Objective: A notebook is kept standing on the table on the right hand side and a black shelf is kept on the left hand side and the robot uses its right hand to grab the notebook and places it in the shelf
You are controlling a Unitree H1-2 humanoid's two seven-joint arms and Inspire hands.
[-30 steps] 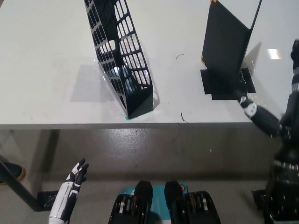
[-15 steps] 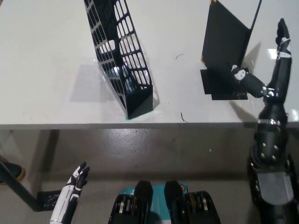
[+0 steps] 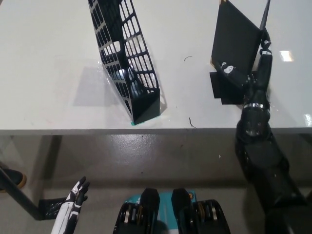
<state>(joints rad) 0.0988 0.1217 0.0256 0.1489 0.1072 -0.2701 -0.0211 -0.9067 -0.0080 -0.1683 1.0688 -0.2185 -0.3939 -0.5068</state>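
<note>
A black notebook stands upright on the white table at the right, its cover leaning open. My black right hand reaches up from below the table edge to the notebook's lower right side, fingers spread on either side of its edge, nothing gripped. A black mesh shelf stands at the table's left-centre, its open slot facing up. My white left hand hangs low at the lower left, below the table, fingers apart.
A black flat base patch lies under the notebook. The table's front edge runs across the middle of the picture, grey floor below it. A dark table leg slants at the lower left.
My right arm has swung left and forward, bringing the hand from the right edge up against the notebook. The left hand has dropped slightly lower.
</note>
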